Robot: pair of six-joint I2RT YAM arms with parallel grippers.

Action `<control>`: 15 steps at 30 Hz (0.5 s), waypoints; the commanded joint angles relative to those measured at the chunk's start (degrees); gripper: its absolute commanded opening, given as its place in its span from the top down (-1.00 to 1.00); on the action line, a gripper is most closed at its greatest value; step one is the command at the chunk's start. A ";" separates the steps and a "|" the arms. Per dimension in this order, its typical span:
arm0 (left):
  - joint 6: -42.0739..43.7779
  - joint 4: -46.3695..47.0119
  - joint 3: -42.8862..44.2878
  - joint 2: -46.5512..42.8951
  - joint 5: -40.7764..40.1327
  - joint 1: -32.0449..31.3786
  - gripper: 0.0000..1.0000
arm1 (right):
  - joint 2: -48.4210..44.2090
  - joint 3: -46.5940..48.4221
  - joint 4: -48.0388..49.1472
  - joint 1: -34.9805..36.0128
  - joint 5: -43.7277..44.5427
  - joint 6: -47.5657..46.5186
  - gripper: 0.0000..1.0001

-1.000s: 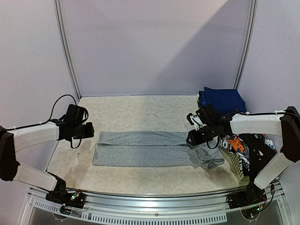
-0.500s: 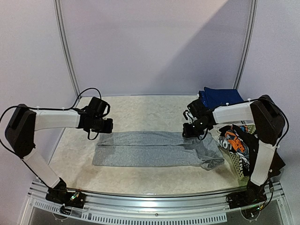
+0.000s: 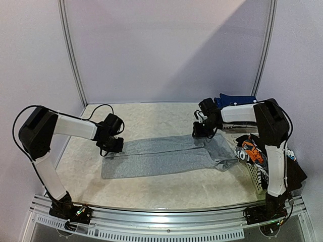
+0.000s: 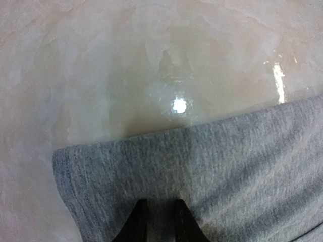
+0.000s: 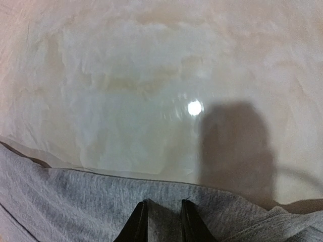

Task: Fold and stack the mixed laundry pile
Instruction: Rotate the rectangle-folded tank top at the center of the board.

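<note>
Where the grey shirt (image 3: 161, 156) lies: spread flat as a long band across the middle of the table (image 3: 151, 118).
Far left corner: taken by the left gripper (image 4: 160, 204), whose jaws are clamped on the cloth.
Far right edge: taken likewise by the right gripper (image 5: 164, 204), with cloth pinched between its nearly closed jaws.
Navy blue pieces (image 3: 237, 101): stacked at the far right corner, just behind the right gripper.
Printed pieces (image 3: 252, 154): held in the white basket (image 3: 257, 181) at the right edge.
</note>
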 commanded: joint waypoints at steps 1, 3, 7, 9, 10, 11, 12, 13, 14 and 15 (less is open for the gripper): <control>-1.61 -4.03 -3.72 -0.46 0.30 -0.09 0.64 | 9.88 10.46 -8.99 -0.46 -4.82 -1.61 0.51; -2.58 -4.35 -5.21 -1.36 1.46 -0.68 0.65 | 14.32 16.34 -11.27 -0.35 -7.39 -1.93 0.53; -5.53 -4.51 -8.38 -3.15 4.29 -3.57 0.66 | 20.47 28.94 -15.87 -0.39 -11.87 -1.93 0.53; -7.44 -4.55 -9.78 -3.74 5.71 -5.86 0.67 | 25.76 39.25 -23.53 -0.40 -13.92 -2.13 0.51; -8.35 -4.61 -10.23 -3.69 6.78 -7.10 0.67 | 28.61 43.68 -27.45 -0.35 -14.55 -2.67 0.51; -9.22 -4.64 -10.60 -3.47 7.93 -8.27 0.67 | 30.33 46.68 -29.30 -0.35 -16.05 -3.47 0.51; -10.16 -4.86 -10.81 -3.10 9.31 -9.58 0.67 | 31.98 47.98 -29.49 -0.35 -17.64 -3.86 0.50; -11.07 -5.01 -10.94 -2.80 10.64 -11.01 0.67 | 32.45 48.29 -28.85 -0.35 -18.84 -4.05 0.49; -11.92 -5.19 -10.97 -2.50 12.29 -12.55 0.67 | 32.76 48.36 -28.36 -0.35 -20.06 -3.95 0.49; -12.90 -5.46 -10.86 -2.42 13.30 -14.40 0.68 | 32.95 48.37 -27.70 -0.35 -21.31 -3.96 0.49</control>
